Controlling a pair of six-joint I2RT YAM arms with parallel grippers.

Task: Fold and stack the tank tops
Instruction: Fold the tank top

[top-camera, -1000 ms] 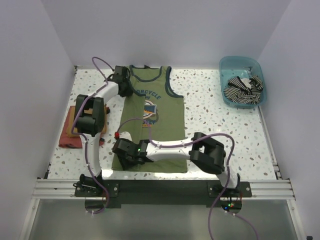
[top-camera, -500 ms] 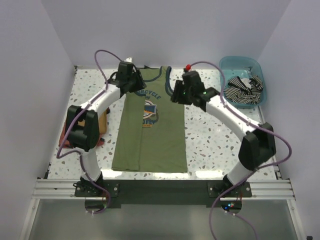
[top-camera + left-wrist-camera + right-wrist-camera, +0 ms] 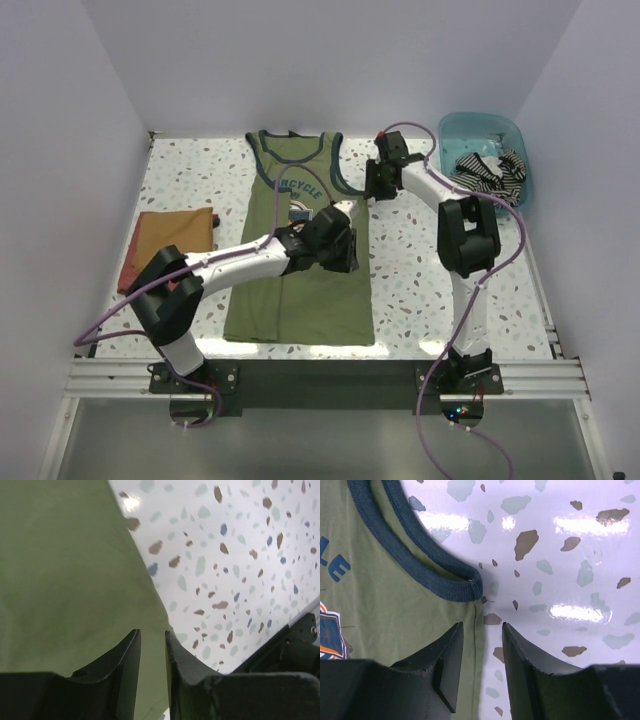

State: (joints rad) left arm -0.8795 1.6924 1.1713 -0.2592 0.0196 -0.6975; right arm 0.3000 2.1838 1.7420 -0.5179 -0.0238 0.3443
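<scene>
The olive-green tank top (image 3: 300, 270) lies flat in the middle of the table, straps at the far side, print up. My left gripper (image 3: 340, 250) reaches across to its right edge at mid-length. In the left wrist view the left gripper (image 3: 152, 632) is narrowly open over the green fabric (image 3: 65, 575) by that edge. My right gripper (image 3: 372, 185) is at the right armhole. In the right wrist view the right gripper (image 3: 482, 625) is open, straddling the side seam just below the navy trim (image 3: 440, 582). The striped tank top (image 3: 488, 172) lies crumpled in the bin.
A blue plastic bin (image 3: 452, 130) stands at the far right corner. A folded orange-brown cloth (image 3: 170, 245) lies at the left of the table. White walls close in the table on three sides. Purple cables loop off both arms.
My left gripper has moved from the shirt's far left strap to its right edge at mid-length. My right gripper has moved from the near part of the shirt to the right armhole.
</scene>
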